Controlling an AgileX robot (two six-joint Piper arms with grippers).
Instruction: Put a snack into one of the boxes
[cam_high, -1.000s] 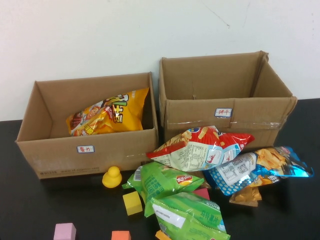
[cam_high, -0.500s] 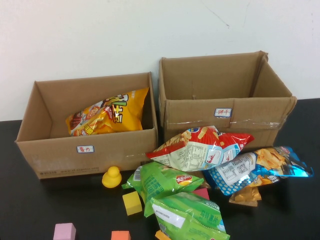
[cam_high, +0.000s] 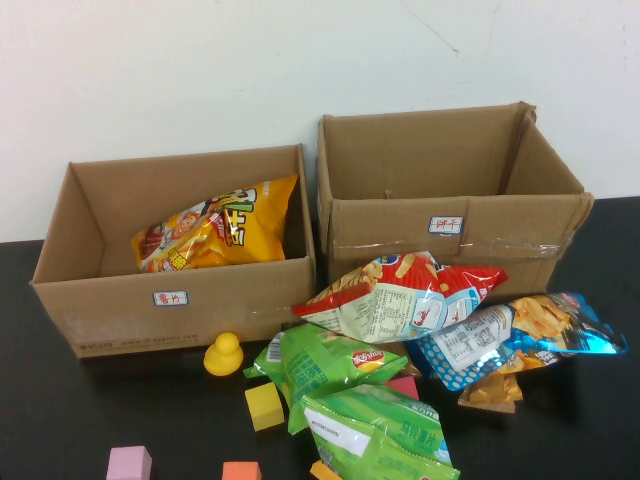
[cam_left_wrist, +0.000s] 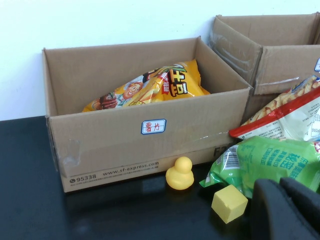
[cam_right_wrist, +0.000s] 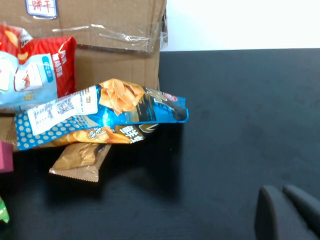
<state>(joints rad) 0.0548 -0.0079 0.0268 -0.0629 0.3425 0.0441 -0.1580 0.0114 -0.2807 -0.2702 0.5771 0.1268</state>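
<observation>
The left gripper (cam_left_wrist: 287, 207) near the green bag (cam_left_wrist: 267, 162) and the right gripper (cam_right_wrist: 287, 212) over bare table (cam_right_wrist: 240, 115) both look closed, empty

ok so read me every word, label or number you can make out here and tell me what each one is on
"95338" and "www.sf-express.com": front of the left box.
Red handwriting on its white label: looks like "薯片", not certain.
Red handwriting on the right box's label: too blurred to read.
Print on the yellow bag, red bag, blue bag and green bags: too small.
Left gripper and right gripper: no text.
</observation>
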